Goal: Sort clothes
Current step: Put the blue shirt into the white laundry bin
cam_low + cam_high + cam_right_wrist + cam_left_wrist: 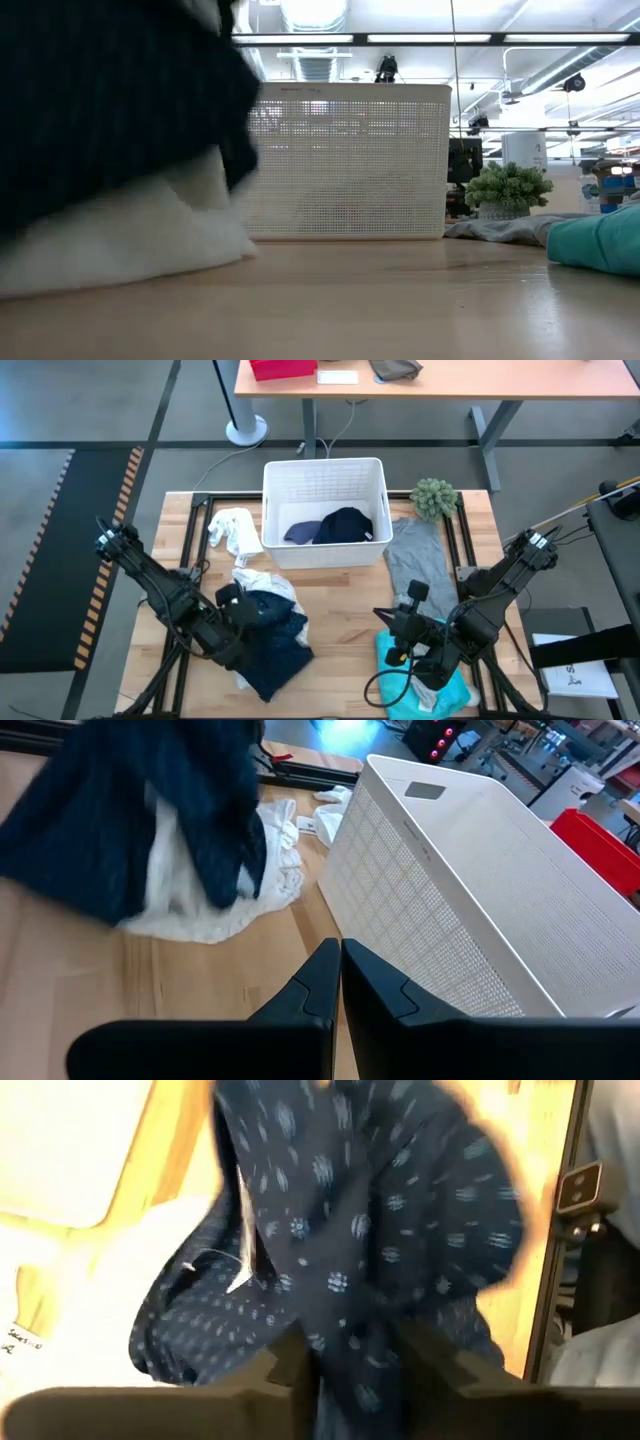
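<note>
My left gripper is opening around the navy dotted shirt at the table's near left. The shirt hangs over the white shirt, which lies on the table. My right gripper is shut and empty. In the high view it stands above the turquoise piece at the near right. The grey tee lies flat to the right of the white basket. Dark pieces lie in the basket. A small white cloth lies to its left. My left gripper has a bunched fold of the navy dotted shirt between its two parting fingers. The cloth fills the gap between them. The shirt's upper part is raised, and dark cloth hangs above the white shirt in the low view. Its lower part spreads toward the table's near edge.
A small green potted plant sits at the far right, beside the basket's corner. Bare wood lies between the two grippers. Black frame rails run along the table's left and right sides.
</note>
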### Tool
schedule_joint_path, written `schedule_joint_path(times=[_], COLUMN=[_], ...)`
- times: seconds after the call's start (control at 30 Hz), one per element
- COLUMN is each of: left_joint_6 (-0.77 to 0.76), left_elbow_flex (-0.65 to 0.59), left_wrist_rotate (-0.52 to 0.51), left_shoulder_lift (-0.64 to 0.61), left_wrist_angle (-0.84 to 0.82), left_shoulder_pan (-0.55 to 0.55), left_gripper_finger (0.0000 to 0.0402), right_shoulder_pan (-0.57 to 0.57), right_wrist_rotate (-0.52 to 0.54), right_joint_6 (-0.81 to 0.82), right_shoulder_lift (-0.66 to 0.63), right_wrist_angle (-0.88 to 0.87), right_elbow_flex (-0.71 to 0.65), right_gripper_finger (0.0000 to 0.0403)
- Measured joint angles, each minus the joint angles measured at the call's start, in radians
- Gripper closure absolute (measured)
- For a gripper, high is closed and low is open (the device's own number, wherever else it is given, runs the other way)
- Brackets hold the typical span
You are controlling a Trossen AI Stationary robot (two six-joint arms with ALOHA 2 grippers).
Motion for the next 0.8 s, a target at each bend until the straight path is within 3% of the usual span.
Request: schedule_joint_path(times=[0.13,0.3,0.37,0.57,0.8], left_joint_6=[0.044,0.107,0.106,0.082,0.05], left_elbow_flex=[0.0,-0.001,-0.001,-0.002,-0.011], left_wrist_rotate=[0.006,0.031,0.047,0.053,0.013], left_shoulder_lift=[0.042,0.084,0.09,0.092,0.095], left_wrist_angle=[0.0,-0.004,0.0,0.127,0.166], left_shoulder_pan=[0.0,0.002,0.004,0.004,0.018], left_gripper_finger=[0.0296,0.0384,0.039,0.0327,0.0214], right_shoulder_pan=[0.0,0.0,0.0,0.0,0.0], right_wrist_rotate=[0.0,0.0,0.0,-0.002,-0.017], right_joint_6=[0.0,0.0,0.0,0.0,0.0], right_shoulder_lift=[0.0,0.0,0.0,0.0,0.0], right_wrist_angle=[0.0,0.0,0.0,0.0,0.0], right_elbow_flex=[0.0,0.0,0.0,0.0,0.0], right_gripper_finger=[0.0403,0.0403,0.0403,0.0403,0.0403])
